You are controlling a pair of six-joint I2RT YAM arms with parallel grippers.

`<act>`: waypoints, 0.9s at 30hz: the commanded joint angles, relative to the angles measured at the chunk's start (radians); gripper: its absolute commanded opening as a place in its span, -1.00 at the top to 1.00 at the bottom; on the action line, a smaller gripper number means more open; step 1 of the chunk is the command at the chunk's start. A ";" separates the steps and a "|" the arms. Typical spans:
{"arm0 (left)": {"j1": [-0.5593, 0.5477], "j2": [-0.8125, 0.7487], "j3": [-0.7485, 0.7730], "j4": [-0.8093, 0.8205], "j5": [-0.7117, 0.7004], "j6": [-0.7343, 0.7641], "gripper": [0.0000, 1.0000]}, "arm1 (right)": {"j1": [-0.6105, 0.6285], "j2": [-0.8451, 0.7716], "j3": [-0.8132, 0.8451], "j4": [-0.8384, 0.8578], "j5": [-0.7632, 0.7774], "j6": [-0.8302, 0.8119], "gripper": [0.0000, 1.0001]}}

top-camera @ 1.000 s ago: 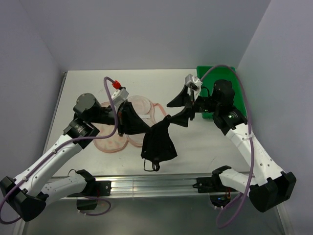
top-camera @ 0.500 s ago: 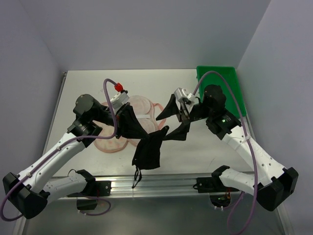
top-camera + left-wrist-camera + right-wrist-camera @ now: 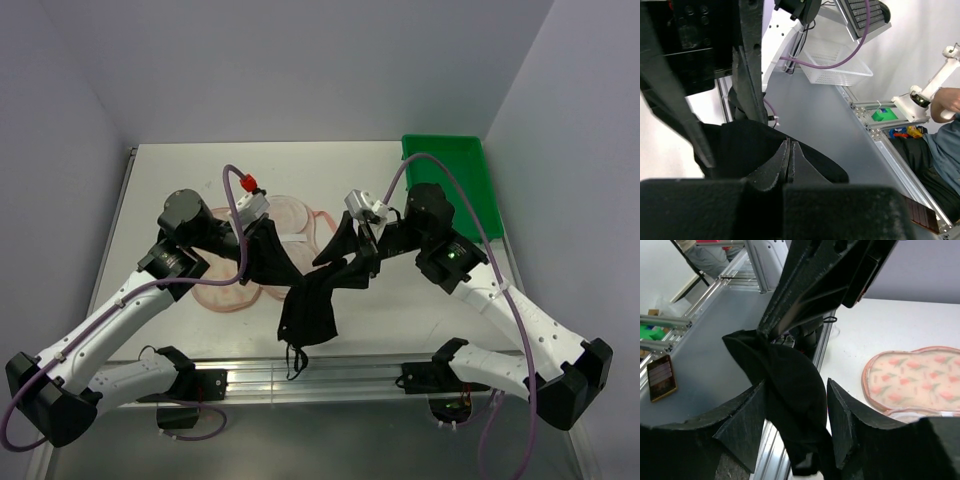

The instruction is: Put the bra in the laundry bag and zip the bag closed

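The right gripper (image 3: 795,390) has swung in and is narrowing its jaws around the bra (image 3: 310,310) (a firm pinch I cannot confirm), while the left gripper (image 3: 789,150) stays clamped on it. The bra hangs between the two grippers, not yet in the laundry bag (image 3: 232,292) lying beside it

Pale lilac walls (image 3: 300,70) box in my white table (image 3: 180,170) on three sides; an aluminium rail (image 3: 310,378) edges its near side, grey surface (image 3: 830,130) beyond.
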State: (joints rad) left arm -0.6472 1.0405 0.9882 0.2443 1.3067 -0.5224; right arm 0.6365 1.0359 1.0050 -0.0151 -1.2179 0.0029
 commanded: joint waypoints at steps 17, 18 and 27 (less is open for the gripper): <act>0.026 -0.092 0.026 -0.210 -0.312 0.148 0.03 | 0.066 -0.004 -0.013 0.040 0.229 0.083 1.00; 0.027 -0.111 0.018 -0.232 -0.346 0.139 -0.14 | 0.066 -0.002 -0.011 0.040 0.263 0.091 1.00; 0.027 -0.368 -0.173 -0.324 -0.793 0.032 -0.45 | 0.054 0.006 -0.019 0.061 0.507 0.175 1.00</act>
State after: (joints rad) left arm -0.6220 0.7498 0.8616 -0.0566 0.6838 -0.4446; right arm 0.6933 1.0405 0.9924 -0.0090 -0.8055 0.1337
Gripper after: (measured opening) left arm 0.747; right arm 0.029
